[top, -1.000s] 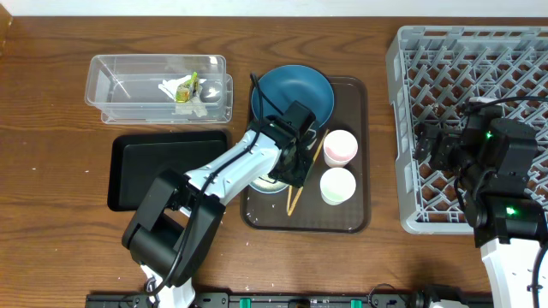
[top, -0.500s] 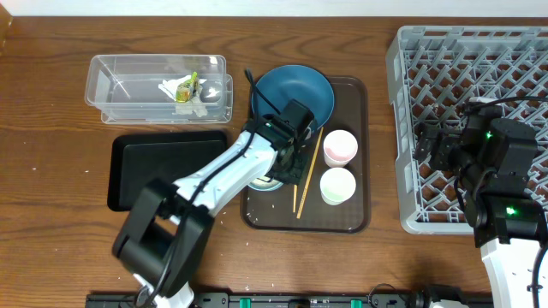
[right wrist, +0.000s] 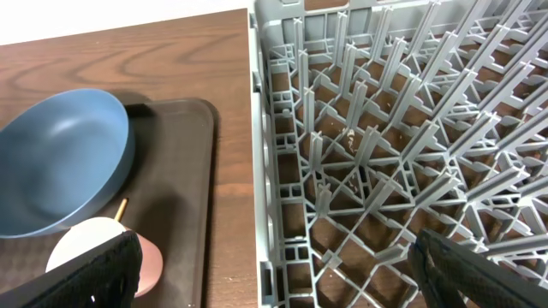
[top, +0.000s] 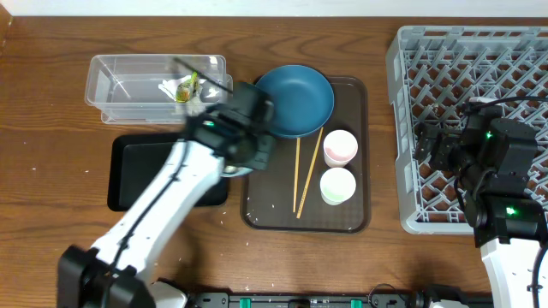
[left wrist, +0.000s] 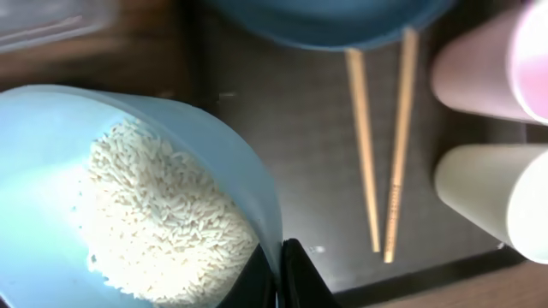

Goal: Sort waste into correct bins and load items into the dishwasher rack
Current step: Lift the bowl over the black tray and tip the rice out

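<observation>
My left gripper (left wrist: 278,274) is shut on the rim of the light blue bowl (left wrist: 43,154), which holds the heap of rice (left wrist: 163,214). In the overhead view that gripper (top: 244,137) is over the left edge of the brown tray (top: 355,218), beside the black tray (top: 141,167); the arm hides the bowl there. The dark blue plate (top: 295,98), two chopsticks (top: 300,175) and one pink and one white cup (top: 341,147) (top: 337,186) sit on the brown tray. The wrapper (top: 184,88) lies in the clear tub (top: 120,85). My right gripper (right wrist: 282,282) is open and empty over the grey rack (top: 479,103).
A few loose rice grains (top: 257,205) lie on the brown tray's left part. The rack's near-left wall (right wrist: 261,171) stands next to the brown tray (right wrist: 184,171). Bare wooden table shows between tray and rack.
My left gripper has carried the bowl of rice up and left, from the brown tray's near-left part to its left edge. The chopsticks now lie uncovered. The right arm has not moved.
</observation>
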You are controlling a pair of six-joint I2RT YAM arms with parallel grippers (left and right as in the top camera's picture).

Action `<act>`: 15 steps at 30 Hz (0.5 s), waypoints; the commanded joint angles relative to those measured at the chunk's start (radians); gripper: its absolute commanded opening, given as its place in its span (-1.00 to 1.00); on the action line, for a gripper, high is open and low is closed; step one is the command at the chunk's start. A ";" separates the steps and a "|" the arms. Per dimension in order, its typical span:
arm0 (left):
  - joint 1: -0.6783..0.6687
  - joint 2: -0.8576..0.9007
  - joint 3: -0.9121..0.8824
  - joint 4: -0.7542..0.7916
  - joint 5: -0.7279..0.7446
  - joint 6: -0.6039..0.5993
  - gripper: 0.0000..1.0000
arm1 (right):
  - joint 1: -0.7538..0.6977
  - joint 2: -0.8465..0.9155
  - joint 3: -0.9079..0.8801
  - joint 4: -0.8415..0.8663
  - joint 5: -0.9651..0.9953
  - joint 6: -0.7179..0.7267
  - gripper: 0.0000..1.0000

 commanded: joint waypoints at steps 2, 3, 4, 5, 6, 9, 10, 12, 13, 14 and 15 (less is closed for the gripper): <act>0.161 -0.016 -0.002 -0.016 0.153 0.010 -0.88 | 0.021 0.000 0.019 0.002 -0.005 -0.003 0.98; 0.212 -0.016 -0.013 -0.009 0.237 0.048 -0.88 | 0.021 0.000 0.019 0.002 -0.005 -0.003 0.98; 0.252 -0.016 -0.024 -0.002 0.299 0.072 -0.88 | 0.021 0.000 0.019 0.002 -0.005 -0.003 0.98; 0.299 -0.016 -0.040 0.008 0.367 0.096 -0.88 | 0.021 0.000 0.019 0.001 -0.005 -0.003 0.98; 0.340 -0.016 -0.057 0.020 0.425 0.114 -0.89 | 0.021 0.000 0.019 0.001 -0.005 -0.003 0.98; 0.479 -0.010 -0.112 0.044 0.613 0.185 -0.88 | 0.021 0.000 0.020 0.000 -0.005 -0.003 0.99; 0.520 -0.008 -0.130 0.050 0.677 0.210 -0.88 | 0.021 0.000 0.019 0.000 -0.005 -0.003 0.99; 0.602 -0.002 -0.166 0.062 0.813 0.262 -0.88 | 0.021 0.000 0.019 0.000 -0.005 -0.003 0.99; 0.642 0.003 -0.185 0.067 0.887 0.292 -0.88 | 0.021 0.000 0.020 0.000 -0.005 -0.003 0.99; 0.675 0.006 -0.199 0.069 0.948 0.309 -0.87 | 0.021 0.000 0.019 0.000 -0.005 -0.003 0.99; 0.716 0.013 -0.216 0.070 1.032 0.338 -0.87 | 0.021 0.000 0.019 0.000 -0.005 -0.003 0.99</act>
